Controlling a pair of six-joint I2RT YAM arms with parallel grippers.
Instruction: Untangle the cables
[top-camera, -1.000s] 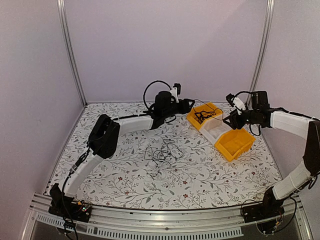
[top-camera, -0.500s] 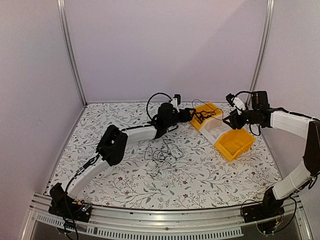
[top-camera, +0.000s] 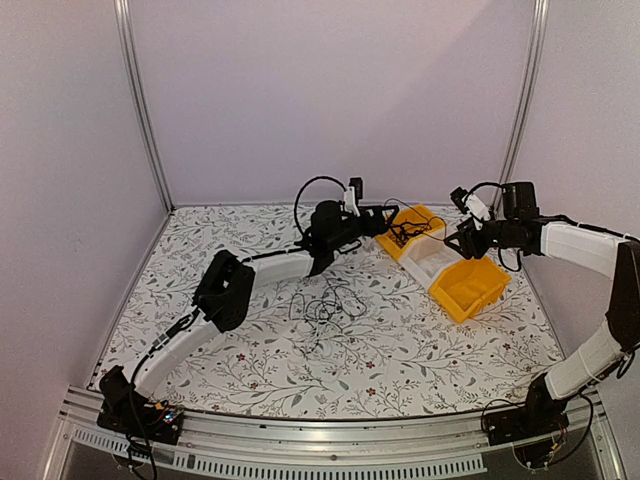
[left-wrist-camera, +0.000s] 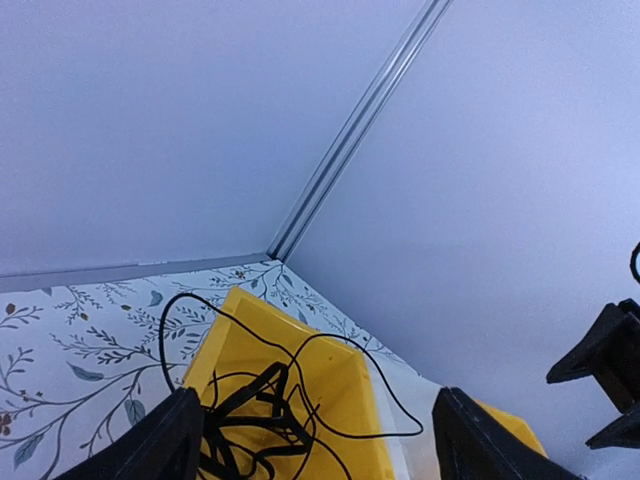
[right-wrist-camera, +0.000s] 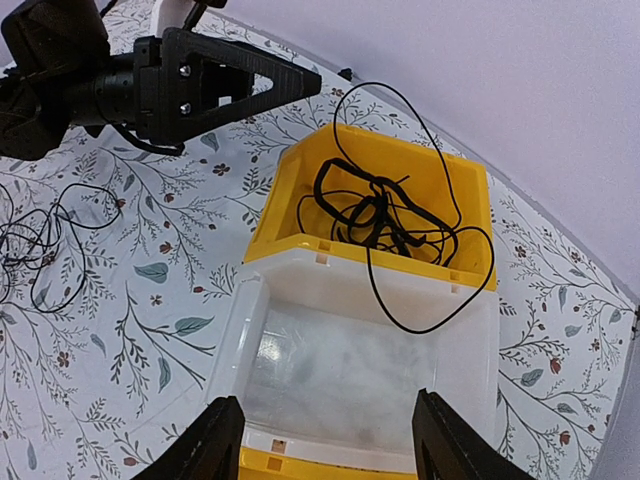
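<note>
Left hand (left-wrist-camera: 317, 398) wide open, empty, beside yellow bin (right-wrist-camera: 287, 212) of black cables (right-wrist-camera: 365, 215), right hand (right-wrist-camera: 328, 400) open, empty

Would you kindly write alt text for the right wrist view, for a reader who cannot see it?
A tangled black cable sits in a yellow bin, one loop draping into the adjoining clear bin. The left gripper points toward it from the upper left.
</note>
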